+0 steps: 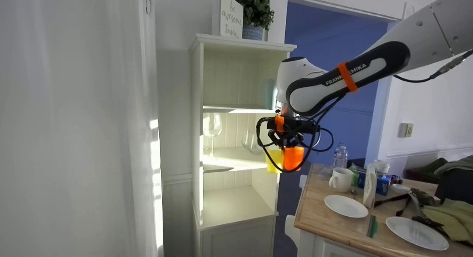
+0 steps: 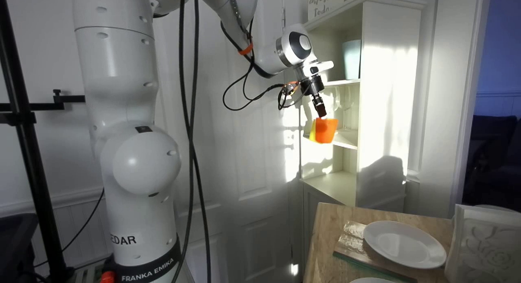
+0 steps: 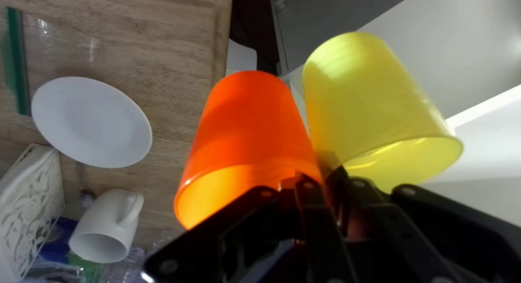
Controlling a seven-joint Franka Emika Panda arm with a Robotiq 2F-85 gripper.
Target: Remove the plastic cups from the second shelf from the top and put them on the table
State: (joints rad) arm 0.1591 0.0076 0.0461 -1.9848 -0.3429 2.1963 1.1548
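Both cups [image 3: 249,122] mouth-up, nearly vertical

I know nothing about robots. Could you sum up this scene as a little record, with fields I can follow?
Robot hand: gripper, shut
Held: orange cup and yellow cup, pinched together by neighbouring walls
Cup openings: toward the gripper
Shelving: second shelf from the top bears a clear stemmed glass
Nearby: wooden table bearing a white mug, two white plates and other things
Left to do: set both cups on the table

The white arm [image 1: 373,70] has lettered black panels [image 1: 332,80], orange bands [image 1: 347,77], looping cables [image 2: 191,140] and a black pincer [image 2: 322,113].
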